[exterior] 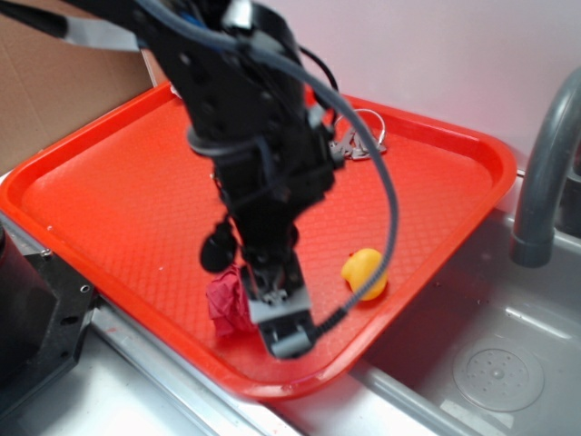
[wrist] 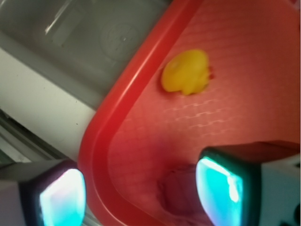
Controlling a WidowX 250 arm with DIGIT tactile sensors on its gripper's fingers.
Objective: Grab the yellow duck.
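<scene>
Sitting at lower centre of the exterior frame, the dark red cloth wad (exterior: 229, 304) lies on the red tray (exterior: 109, 200); the fingers (wrist: 61, 200) hang apart over it, empty; the yellow duck (exterior: 364, 272) rests right, near the tray's rim.

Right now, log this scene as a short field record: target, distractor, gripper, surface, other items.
target: yellow duck, loose on the tray near its sink-side rim
distractor: dark red wad, beside the gripper, apart from the duck
gripper: gripper open, holding nothing, low over the tray, duck off to one side
surface: red tray, one corner overhanging the sink
other items: metal ring with keys at the tray's far side; grey faucet
</scene>
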